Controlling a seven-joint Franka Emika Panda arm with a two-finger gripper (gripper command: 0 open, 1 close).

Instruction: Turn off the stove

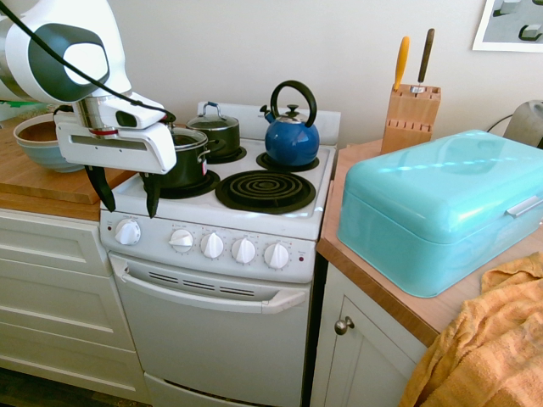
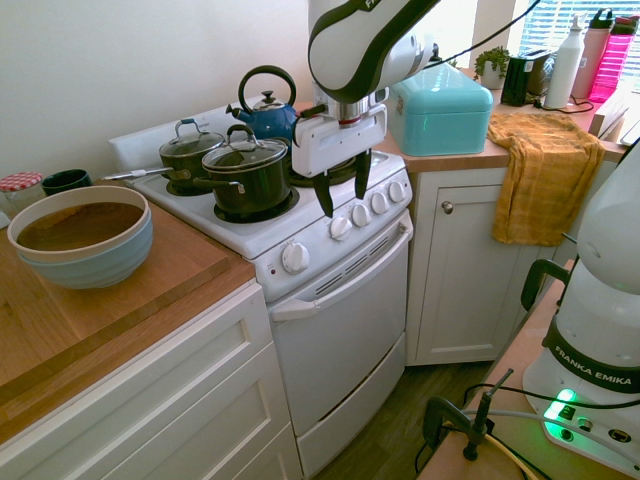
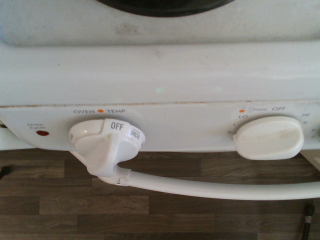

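The stove (image 1: pixel 216 254) fills the middle left of the first outside view, its five white knobs in a row across the front panel. The gripper (image 1: pixel 125 193) hangs over the panel's left end with its jaws spread wide and nothing held. In the wrist view the oven knob (image 3: pixel 106 143) reads OFF, while the burner knob (image 3: pixel 268 138) beside it lies sideways, and the oven knob looks like the target. The main risk, as I judge it, is descending on the wrong knob and switching a burner on, or gripping off-centre so the fingers slip. The dark pot (image 1: pixel 188 158) stands close behind the fingers and could be bumped. Further right sit a blue kettle (image 1: pixel 291 136), a turquoise bread box (image 1: pixel 441 208) and a yellow towel (image 1: pixel 488 348)
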